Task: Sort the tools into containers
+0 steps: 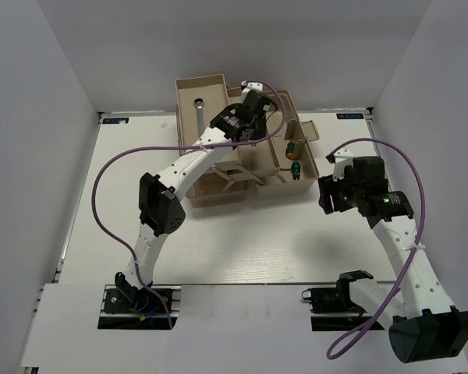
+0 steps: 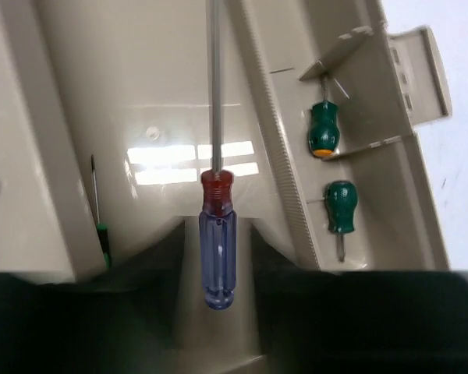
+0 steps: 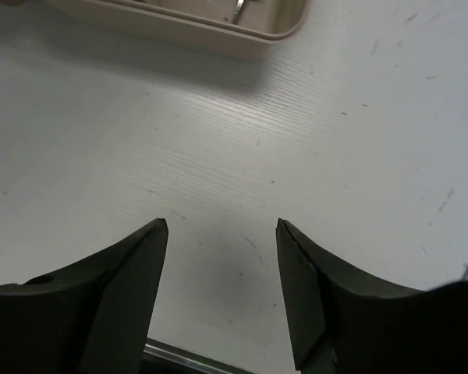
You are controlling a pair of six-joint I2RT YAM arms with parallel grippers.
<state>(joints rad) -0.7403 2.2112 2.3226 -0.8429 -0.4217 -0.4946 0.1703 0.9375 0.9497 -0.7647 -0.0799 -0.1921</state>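
— Where is the red-and-blue screwdriver (image 2: 218, 257)?

— Inside the beige toolbox (image 1: 226, 196), which stands at the middle of the far edge of the worktop (image 1: 242, 234). It is in the wide middle compartment, with the steel shaft pointing away from the wrist camera.

— And the left claw (image 2: 217, 230)?

— It hangs over that compartment, one finger on each side of the blue handle. A strip of beige shows on both sides, so the fingers are narrowly apart and do not touch the handle.

— The other tools?

— A green screwdriver with an orange butt (image 2: 324, 128) and a second green screwdriver (image 2: 340, 206) sit in the tray toward the right edge, with a partition between them. The long wrench (image 1: 196, 117) lies in the tray toward the far left corner.

— The right claw (image 3: 222, 226)?

— Spread wide and holding nothing, above bare white worktop toward the right edge, near the toolbox.

— Any writing?

— A small blue sticker (image 1: 115, 119) is at the far left corner and a second blue sticker (image 1: 351, 115) at the far right one. Both are too small to read.
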